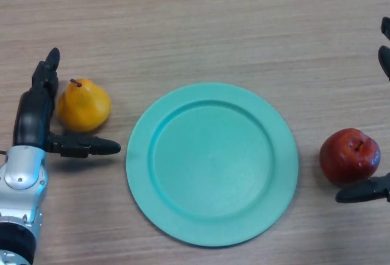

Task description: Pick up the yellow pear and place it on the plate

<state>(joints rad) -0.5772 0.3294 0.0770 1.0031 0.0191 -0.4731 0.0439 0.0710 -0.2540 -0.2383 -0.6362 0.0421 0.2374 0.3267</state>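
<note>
A yellow pear (84,105) with a short brown stem lies on the wooden table at the left. My left hand (35,113) is open around it: straight fingers run along its left side and the thumb (85,147) reaches out just below it. A round teal plate (212,162) lies empty in the middle of the table, right of the pear. My right hand (368,190) shows only partly at the right edge, open, with its thumb below a red apple and fingertips higher up at the edge.
A red apple (349,155) sits on the table right of the plate, between the visible parts of my right hand. The wooden table (195,27) stretches bare across the far side.
</note>
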